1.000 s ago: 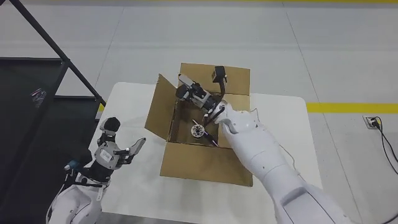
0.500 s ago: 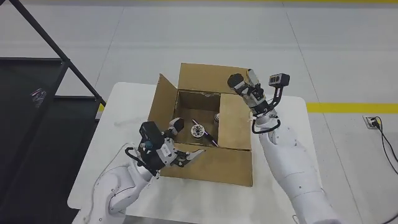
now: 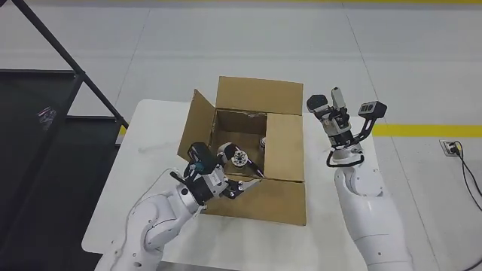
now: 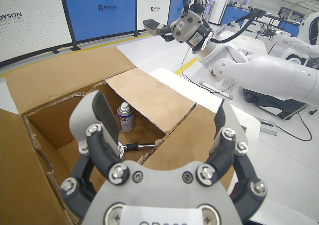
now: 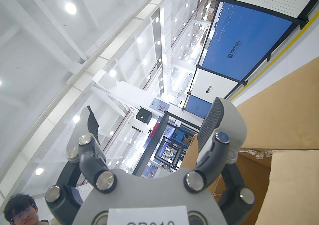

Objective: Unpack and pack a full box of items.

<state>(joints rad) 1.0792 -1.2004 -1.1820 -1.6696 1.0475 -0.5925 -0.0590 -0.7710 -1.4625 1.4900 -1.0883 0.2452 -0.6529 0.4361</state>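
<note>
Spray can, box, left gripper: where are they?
spray can (image 4: 125, 117): left wrist view, on its body.
box (image 4: 62, 74): left wrist view, on its far flap.
left gripper (image 4: 160, 101): left wrist view, midway between its open fingertips.

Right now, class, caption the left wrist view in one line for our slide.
Open left pincer hovers over a cardboard box holding a spray can; right pincer raised open beyond.

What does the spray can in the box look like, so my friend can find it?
Find the open cardboard box on the white table. Look inside, by the folded-in flap: the spray can stands upright there, white-topped, while the tool nearby lies flat.
</note>
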